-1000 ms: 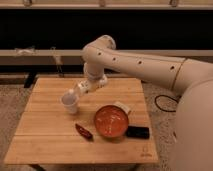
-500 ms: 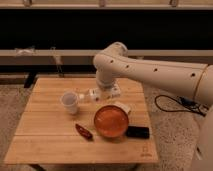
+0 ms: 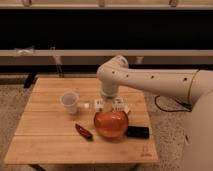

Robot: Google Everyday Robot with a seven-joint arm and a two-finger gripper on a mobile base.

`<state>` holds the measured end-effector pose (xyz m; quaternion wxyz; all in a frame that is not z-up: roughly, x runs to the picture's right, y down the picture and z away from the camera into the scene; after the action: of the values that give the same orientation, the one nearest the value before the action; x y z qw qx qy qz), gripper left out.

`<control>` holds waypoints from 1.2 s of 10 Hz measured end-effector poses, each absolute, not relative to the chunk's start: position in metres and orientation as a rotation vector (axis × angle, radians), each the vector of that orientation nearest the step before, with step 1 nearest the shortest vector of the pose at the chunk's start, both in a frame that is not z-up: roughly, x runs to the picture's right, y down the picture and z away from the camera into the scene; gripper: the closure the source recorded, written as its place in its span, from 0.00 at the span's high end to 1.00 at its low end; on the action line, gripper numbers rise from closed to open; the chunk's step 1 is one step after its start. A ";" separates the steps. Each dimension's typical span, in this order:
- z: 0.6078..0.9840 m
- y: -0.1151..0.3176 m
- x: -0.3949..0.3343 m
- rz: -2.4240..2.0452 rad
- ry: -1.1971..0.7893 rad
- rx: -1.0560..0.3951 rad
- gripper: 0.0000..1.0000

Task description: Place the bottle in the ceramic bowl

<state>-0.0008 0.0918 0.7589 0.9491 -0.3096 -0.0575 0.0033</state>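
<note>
A light wooden table [image 3: 47, 140] stands on a speckled grey floor [image 3: 11, 107]. Behind it, pale horizontal rails [image 3: 65, 52] cross a dark, almost black wall [image 3: 75, 30]. The gripper [image 3: 111, 105] hangs above the table's middle.

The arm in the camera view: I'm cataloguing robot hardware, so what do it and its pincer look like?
The arm is thick, smooth and cream-white, made of rounded tubular segments with a bulbous joint and a row of small dark dots along its side. Its pincer, just above the ceramic bowl, is a blocky white-and-grey unit. No markings are legible.
</note>
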 end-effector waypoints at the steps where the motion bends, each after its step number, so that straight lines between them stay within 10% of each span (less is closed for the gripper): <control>1: 0.761 0.099 -0.004 0.014 -0.115 -0.646 0.03; 8: 0.785 0.130 0.016 0.150 -0.117 -0.689 0.69; 12: 0.788 0.129 0.022 0.186 -0.131 -0.665 0.72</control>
<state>0.0222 0.1295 0.7885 0.9389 -0.3257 -0.0640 0.0911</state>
